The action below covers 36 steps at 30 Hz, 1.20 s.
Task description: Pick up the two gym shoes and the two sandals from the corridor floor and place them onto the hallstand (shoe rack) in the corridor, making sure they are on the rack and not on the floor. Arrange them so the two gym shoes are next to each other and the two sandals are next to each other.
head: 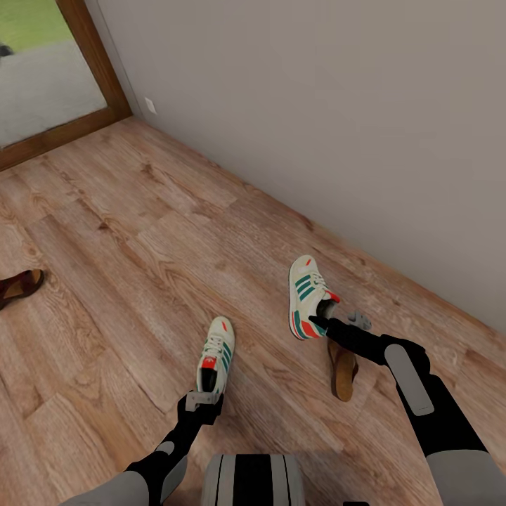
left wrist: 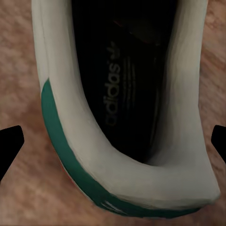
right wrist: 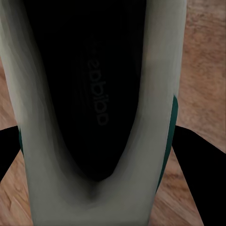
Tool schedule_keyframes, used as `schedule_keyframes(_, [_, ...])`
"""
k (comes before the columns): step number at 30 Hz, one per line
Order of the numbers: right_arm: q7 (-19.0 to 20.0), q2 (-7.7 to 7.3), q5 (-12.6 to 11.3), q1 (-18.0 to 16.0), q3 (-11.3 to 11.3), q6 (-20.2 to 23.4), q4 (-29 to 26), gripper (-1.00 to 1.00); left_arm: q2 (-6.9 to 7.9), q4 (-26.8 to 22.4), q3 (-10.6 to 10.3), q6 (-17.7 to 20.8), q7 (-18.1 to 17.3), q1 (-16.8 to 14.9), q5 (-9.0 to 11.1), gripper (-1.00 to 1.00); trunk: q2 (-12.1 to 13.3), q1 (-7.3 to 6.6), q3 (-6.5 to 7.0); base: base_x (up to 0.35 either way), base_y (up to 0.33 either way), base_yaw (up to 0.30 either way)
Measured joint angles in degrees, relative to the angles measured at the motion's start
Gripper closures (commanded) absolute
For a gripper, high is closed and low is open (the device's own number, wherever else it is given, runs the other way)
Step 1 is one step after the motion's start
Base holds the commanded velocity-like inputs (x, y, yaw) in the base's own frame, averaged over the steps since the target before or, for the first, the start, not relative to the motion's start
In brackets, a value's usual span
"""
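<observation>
two gym shoes sit on the wood floor point(head: 126, 232), near a grey wall point(head: 316, 105). the left shoe point(head: 216, 355) lies flat w/ its toe pointing away from the robot and its heel next to the left gripper point(head: 204, 399). in the left wrist view that shoe's heel point(left wrist: 122, 155) sits between the two dark fingertips point(left wrist: 10, 143), one on each side w/ a gap, so the gripper is wide open and holds nothing. the right shoe point(head: 308, 295) is closer to the wall and looks tipped up a bit on its side. the right gripper point(head: 325, 325) is at its heel end. in the right wrist view the shoe point(right wrist: 94, 117) runs between both dark fingers point(right wrist: 195, 160), and they're right against its sides, but i can't tell if they squeeze it or just sit there. one brown sandal point(head: 343, 369) lies on the floor just behind the right shoe, partly under the right arm. the other sandal point(head: 20, 287) is far off at the left edge, well apart from the rest. a wood door frame point(head: 91, 63) stands in the far left corner.
</observation>
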Motion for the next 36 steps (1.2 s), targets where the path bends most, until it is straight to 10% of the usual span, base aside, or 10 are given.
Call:
schedule_keyframes(8, [0.00, 0.00, 0.01, 0.00, 0.00, 0.00, -0.01, 1.00, 0.00, 0.00, 0.00, 0.03, 0.05, 0.00, 0.06, -1.00, 0.00, 0.01, 0.00, 0.005, 0.000, 0.000])
schedule_keyframes(9, [0.00, -0.02, 0.02, 0.00, 0.00, 0.00, -0.01, 1.00, 0.00, 0.00, 0.00, 0.04, 0.06, 0.00, 0.06, 1.00, 0.00, 0.01, 0.00, 0.000, 0.000, 0.000])
schedule_keyframes(36, [0.01, -0.01, -0.01, 0.00, -0.01, 0.00, -0.01, 1.00, -0.06, -0.01, -0.04, 0.10, -0.03, 0.00, 0.09, 1.00, 0.00, 0.00, 0.00, 0.000, 0.000, 0.000])
